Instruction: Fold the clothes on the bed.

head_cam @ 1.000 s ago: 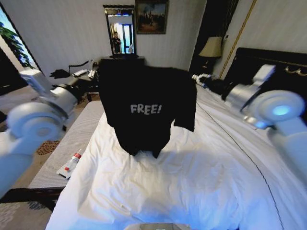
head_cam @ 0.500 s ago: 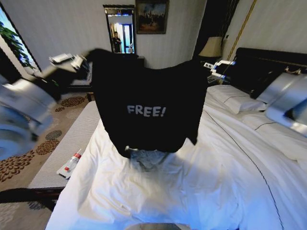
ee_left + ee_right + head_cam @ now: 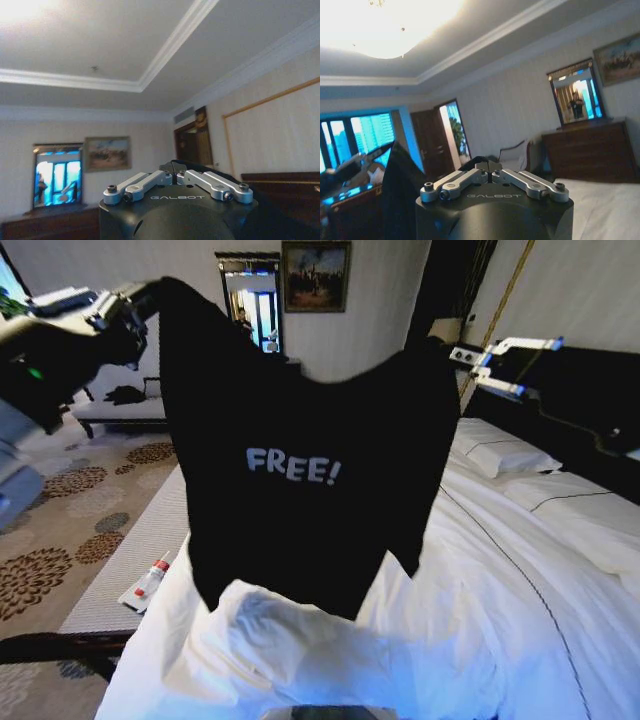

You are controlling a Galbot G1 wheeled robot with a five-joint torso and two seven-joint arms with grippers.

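The clothes, a black T-shirt (image 3: 300, 470) with white "FREE!" lettering, hang spread in the air over the bed (image 3: 470, 630), chest side towards me. My left gripper (image 3: 138, 312) is shut on the upper corner on the left, and my right gripper (image 3: 472, 358) is shut on the upper corner on the right, slightly lower. The hem dangles just above the rumpled white duvet. In the left wrist view my left gripper (image 3: 172, 170) has its fingers closed on dark fabric (image 3: 272, 220). In the right wrist view my right gripper (image 3: 488, 167) is closed too, and the T-shirt (image 3: 400, 195) hangs off to one side.
A grey striped bench (image 3: 120, 560) runs along the bed's left side with a small red-capped tube (image 3: 150, 580) on it. White pillows (image 3: 500, 455) and the dark headboard (image 3: 590, 390) lie at the right. Patterned carpet (image 3: 60, 530) and a dresser with a mirror (image 3: 250, 300) stand beyond.
Both arms have risen and moved apart. The T-shirt went from hanging bunched with its hem on the duvet to stretched wide and lifted off it.
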